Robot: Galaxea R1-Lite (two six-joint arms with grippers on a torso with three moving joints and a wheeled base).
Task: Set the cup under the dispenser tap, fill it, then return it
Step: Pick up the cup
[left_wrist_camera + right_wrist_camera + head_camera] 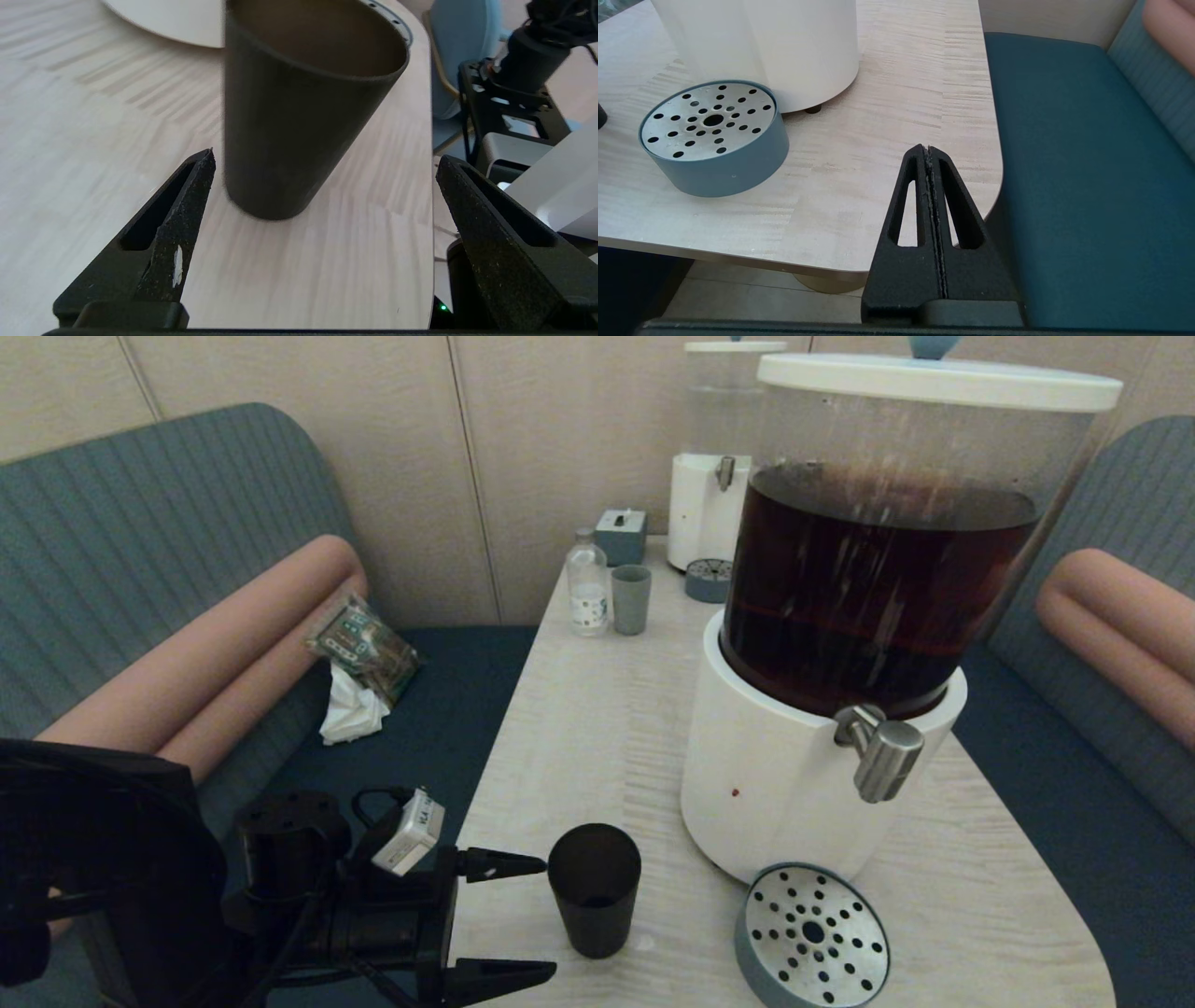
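Observation:
The black cup (594, 889) stands upright on the table near its front edge, left of the drip tray. My left gripper (549, 919) is open just left of the cup, fingertips on either side of its near face without touching. In the left wrist view the cup (299, 112) sits just beyond the open left gripper (327, 156), closer to one finger. The steel dispenser tap (882, 751) sticks out of the white base of the large brown-liquid dispenser (794, 775). My right gripper (928, 148) is shut and empty, parked by the table's front right corner.
A round grey drip tray (810, 938) with a perforated steel top lies below the tap. At the back stand a smaller dispenser (709, 495), a small bottle (587, 584), a grey-green cup (630, 599) and a small box (621, 534). Sofa seats flank the table (597, 709).

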